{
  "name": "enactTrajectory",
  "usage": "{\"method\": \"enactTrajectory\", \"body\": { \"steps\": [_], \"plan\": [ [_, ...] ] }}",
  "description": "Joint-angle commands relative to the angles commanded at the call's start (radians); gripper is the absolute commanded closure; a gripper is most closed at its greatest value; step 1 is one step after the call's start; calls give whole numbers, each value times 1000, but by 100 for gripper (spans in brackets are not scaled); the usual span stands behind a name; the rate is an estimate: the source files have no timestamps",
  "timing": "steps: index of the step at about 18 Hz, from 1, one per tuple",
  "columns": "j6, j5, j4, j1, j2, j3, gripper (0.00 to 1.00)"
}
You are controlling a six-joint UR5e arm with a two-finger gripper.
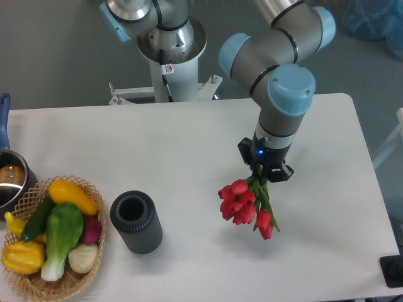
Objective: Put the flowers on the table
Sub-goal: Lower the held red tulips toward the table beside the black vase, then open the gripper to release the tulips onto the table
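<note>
A robotics lab: pedestal-mounted arm beside a white table.

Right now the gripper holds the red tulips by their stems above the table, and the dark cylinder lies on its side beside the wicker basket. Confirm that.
One detail is wrong. The dark cylinder stands upright, its open mouth facing up, as the camera view shows. The rest holds: the gripper holds the red tulips by their stems above the table, and the cylinder is beside the wicker basket.
</note>
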Motion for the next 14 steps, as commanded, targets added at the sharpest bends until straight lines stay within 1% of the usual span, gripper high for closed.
{"method": "enactTrajectory", "body": {
  "steps": [1,2,3,4,6,8,11,13,14],
  "plan": [
    [0,0,0,-2,-2,0,96],
    [0,-2,0,-5,-3,0,92],
    [0,-5,0,-6,-9,0,86],
    [0,-6,0,-6,-12,-3,75],
    [0,-12,0,-6,-12,-14,57],
    [2,-18,2,-6,-11,-15,48],
    [9,-18,5,-5,-12,-15,26],
    [6,-18,5,-5,-11,-15,0],
    [5,-18,8,-3,-9,-15,0]
  ]
}}
